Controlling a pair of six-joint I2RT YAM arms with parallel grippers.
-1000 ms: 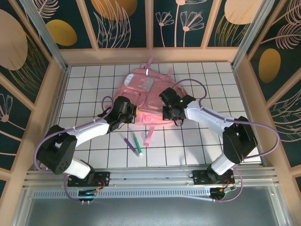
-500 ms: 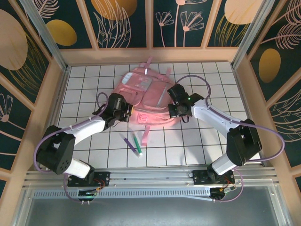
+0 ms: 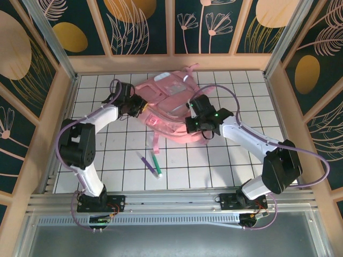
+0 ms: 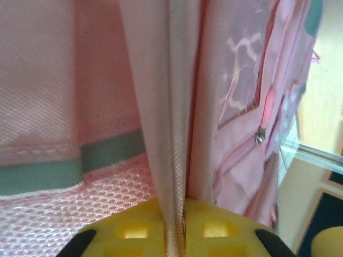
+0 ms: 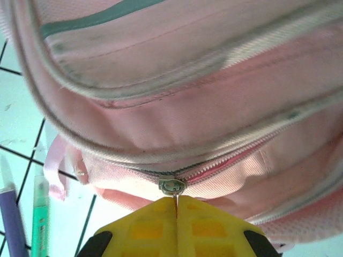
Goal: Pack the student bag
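— Pink fabric all over your wrist views: where is the student bag point(image 3: 169, 104)?
— On the far middle of the white gridded table point(image 3: 230, 160), between your two arms.
— Your left gripper point(image 3: 140, 105)?
— Its jaws are pinched tight on a fold at the bag's left edge.
— And the right gripper point(image 5: 177, 206)?
— Closed on the zipper pull point(image 5: 172, 186). A purple pen point(image 3: 150, 165) and a green pen point(image 3: 155, 162) lie just beside each other, nearer the bases.

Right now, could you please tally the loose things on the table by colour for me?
Pink student bag: 1
Purple pen: 1
Green pen: 1
Total: 3
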